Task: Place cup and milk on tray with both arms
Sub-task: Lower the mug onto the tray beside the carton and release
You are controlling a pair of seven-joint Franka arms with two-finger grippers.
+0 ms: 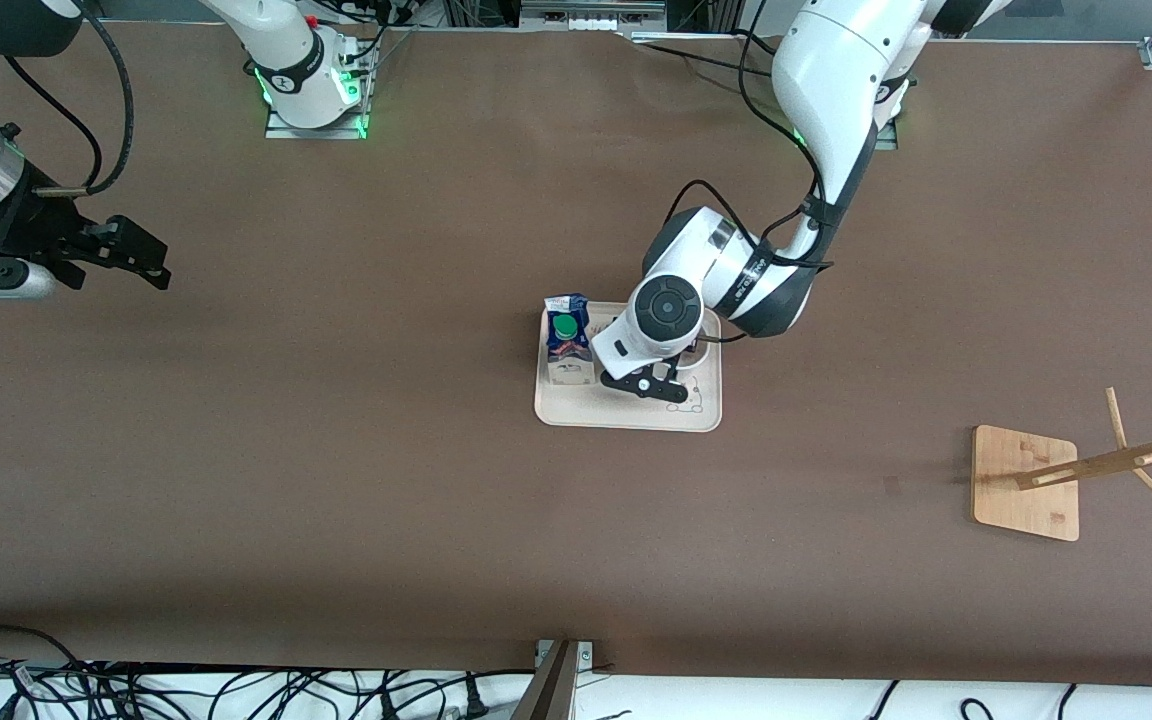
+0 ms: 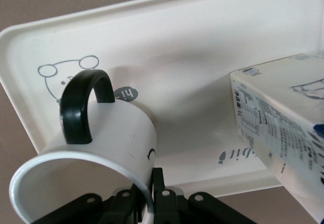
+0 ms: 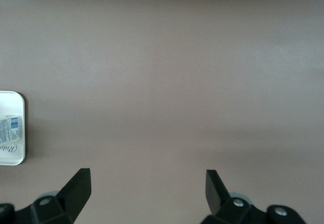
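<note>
Brown tabletop [image 1: 356, 480] runs wide and mostly bare, with broad open room on every side of the tray [image 1: 626, 412], which sits about mid-table, well apart from all four table edges. Toward the left arm's end of the table, nearer the front camera than the tray, stands a wooden stand base [image 1: 1026, 500] with slanted wooden rods.

Reaching in from its base, the left arm bends down over the tray. Its left gripper [image 2: 152, 196] is clamped tight on the rim of the cup [image 2: 109, 148], one finger inside and one outside the wall; the cup is over the tray floor, its black handle turned toward the bunny drawing, though whether its bottom touches cannot be told.

Upright on the tray, at the edge toward the right arm's end, stands the milk [image 1: 568, 340], with bare tray between it and the cup.

Waiting over bare table near the right arm's end, the right gripper [image 3: 148, 186] has its fingers spread wide and empty.
</note>
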